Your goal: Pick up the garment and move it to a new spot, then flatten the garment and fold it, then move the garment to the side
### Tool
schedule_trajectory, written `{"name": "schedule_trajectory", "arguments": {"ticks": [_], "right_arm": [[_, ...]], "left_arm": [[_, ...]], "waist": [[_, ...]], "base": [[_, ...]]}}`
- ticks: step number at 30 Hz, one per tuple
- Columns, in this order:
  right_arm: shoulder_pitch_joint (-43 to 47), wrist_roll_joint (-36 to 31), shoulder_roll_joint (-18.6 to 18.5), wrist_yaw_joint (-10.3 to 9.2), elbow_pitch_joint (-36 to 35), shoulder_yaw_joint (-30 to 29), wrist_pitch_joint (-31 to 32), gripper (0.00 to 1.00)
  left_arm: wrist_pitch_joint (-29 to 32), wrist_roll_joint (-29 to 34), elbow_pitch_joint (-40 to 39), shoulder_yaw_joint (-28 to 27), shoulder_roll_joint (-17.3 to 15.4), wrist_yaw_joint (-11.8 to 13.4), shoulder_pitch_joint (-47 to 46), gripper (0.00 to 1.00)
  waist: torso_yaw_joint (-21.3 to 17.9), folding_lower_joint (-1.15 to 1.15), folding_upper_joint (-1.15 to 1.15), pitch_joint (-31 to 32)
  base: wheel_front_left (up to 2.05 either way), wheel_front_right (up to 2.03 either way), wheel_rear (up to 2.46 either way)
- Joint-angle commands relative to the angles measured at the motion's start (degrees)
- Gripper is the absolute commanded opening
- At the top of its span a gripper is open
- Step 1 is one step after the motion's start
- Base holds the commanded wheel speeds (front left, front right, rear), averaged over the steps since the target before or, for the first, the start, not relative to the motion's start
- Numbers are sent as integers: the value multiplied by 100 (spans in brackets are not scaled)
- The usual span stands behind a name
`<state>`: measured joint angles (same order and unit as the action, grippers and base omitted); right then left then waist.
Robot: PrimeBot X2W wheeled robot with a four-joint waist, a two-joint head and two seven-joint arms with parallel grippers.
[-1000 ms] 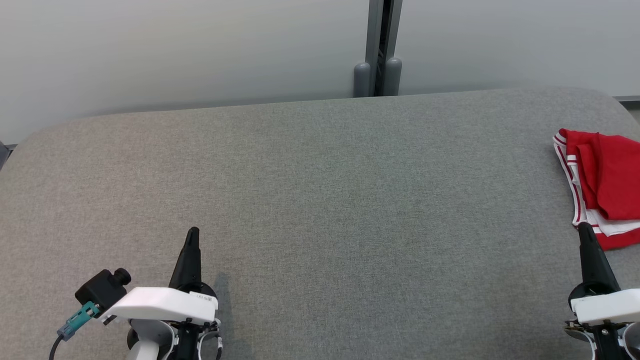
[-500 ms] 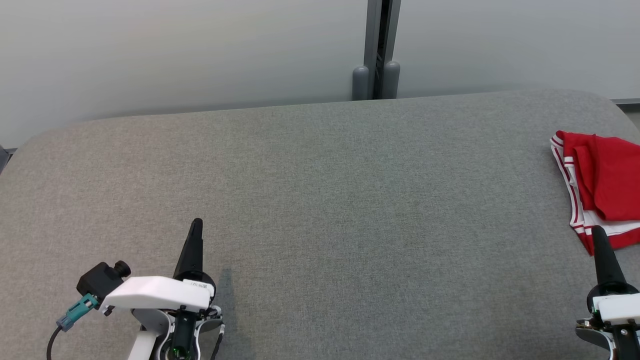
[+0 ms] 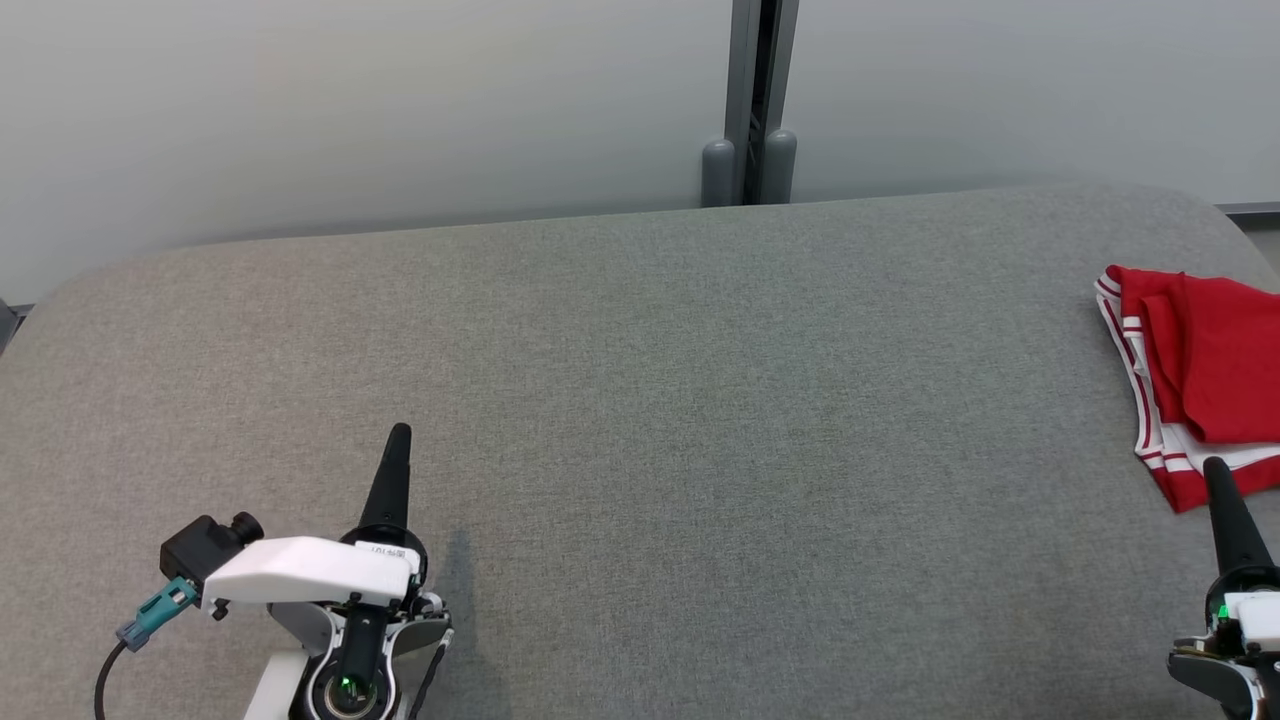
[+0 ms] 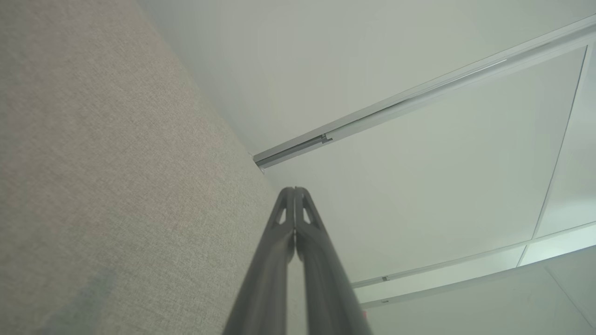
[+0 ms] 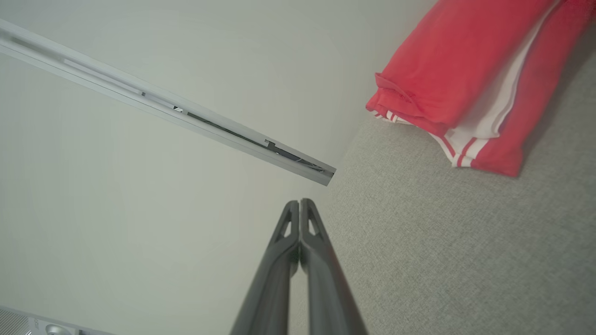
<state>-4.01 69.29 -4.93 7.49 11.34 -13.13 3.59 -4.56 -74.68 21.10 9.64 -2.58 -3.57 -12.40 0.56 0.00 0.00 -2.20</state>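
Observation:
The garment (image 3: 1215,375) is red with white stripes and lies folded at the right edge of the grey padded table (image 3: 650,400); the right wrist view shows the garment (image 5: 461,70) at upper right. My right gripper (image 3: 1214,468) stands at the lower right, shut and empty, its tip just short of the garment's near corner. At the lower left my left gripper (image 3: 399,435) is shut with nothing in it, far from the garment. Both pairs of fingers are pressed together in the wrist views, left gripper (image 4: 294,190) and right gripper (image 5: 299,203).
A pale wall runs behind the table, with a grey vertical post (image 3: 750,100) at the back middle. The table's far edge curves down at both ends.
The head camera has shifted, so the whole scene sits slightly lower and left. The right gripper has drawn back toward the lower right; the left gripper's tip sits a little higher.

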Motion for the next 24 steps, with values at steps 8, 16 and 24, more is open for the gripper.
{"name": "schedule_trajectory", "arguments": {"ticks": [8,16,24], "right_arm": [[20,587,-6,1,-16,-210,202,0],[28,982,10,0,9,-331,327,0],[35,1349,22,0,31,-453,457,0]], "left_arm": [[96,-533,87,20,-31,-125,-292,0],[163,-900,177,40,-34,-195,-390,0],[233,-1245,262,61,-38,-256,-470,0]], "waist": [[-12,0,0,36],[-21,0,0,66],[-31,0,0,97]], "base": [[0,0,0],[0,0,0],[0,0,0]]}}
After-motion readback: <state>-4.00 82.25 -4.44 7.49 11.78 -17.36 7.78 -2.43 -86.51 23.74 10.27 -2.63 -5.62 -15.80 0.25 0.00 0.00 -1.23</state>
